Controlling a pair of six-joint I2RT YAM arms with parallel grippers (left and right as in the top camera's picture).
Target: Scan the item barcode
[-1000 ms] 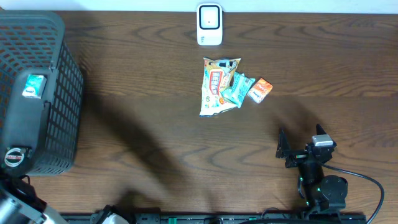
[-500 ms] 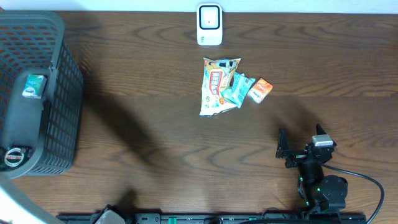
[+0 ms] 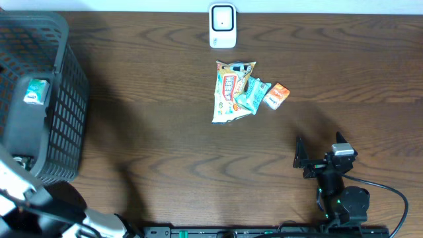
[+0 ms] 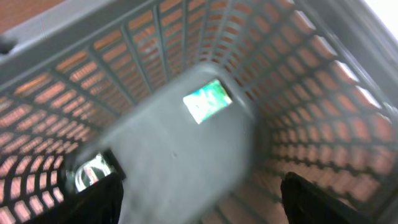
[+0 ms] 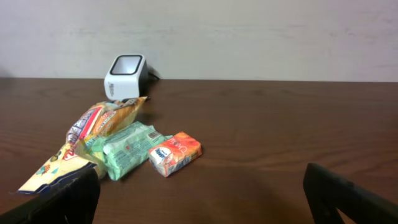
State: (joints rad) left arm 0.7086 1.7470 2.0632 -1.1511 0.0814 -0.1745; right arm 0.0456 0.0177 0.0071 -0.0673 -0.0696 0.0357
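1. The barcode scanner (image 3: pixel 223 25) stands upright at the far edge of the wooden table (image 3: pixel 152 132), with its window facing the arms.
2. Three items lie in a tight cluster just in front of the scanner, apart from it: a snack bag (image 3: pixel 230 92), a green packet (image 3: pixel 253 94) and a small orange pack (image 3: pixel 277 96).
3. In the right wrist view the green packet overlaps the edge of the snack bag, and the orange pack rests against the green packet's other side.
4. A fourth item, a small green-and-white packet (image 3: pixel 36 91), lies on a smooth grey surface inside the dark mesh basket (image 3: pixel 66 79) at the table's left end.
5. The left gripper (image 4: pixel 200 183) hangs over the basket with its camera looking down into it. Its fingers (image 4: pixel 99 199) are spread wide and nothing is between them.
6. The left wrist view is smeared. A round-labelled object (image 4: pixel 93 171) shows near the left finger, possibly another item, but it is too blurred to name.
7. The right gripper (image 5: pixel 202 186) sits low over the table's near right side, well apart from the cluster and facing it. Its jaws are at full spread and hold nothing.
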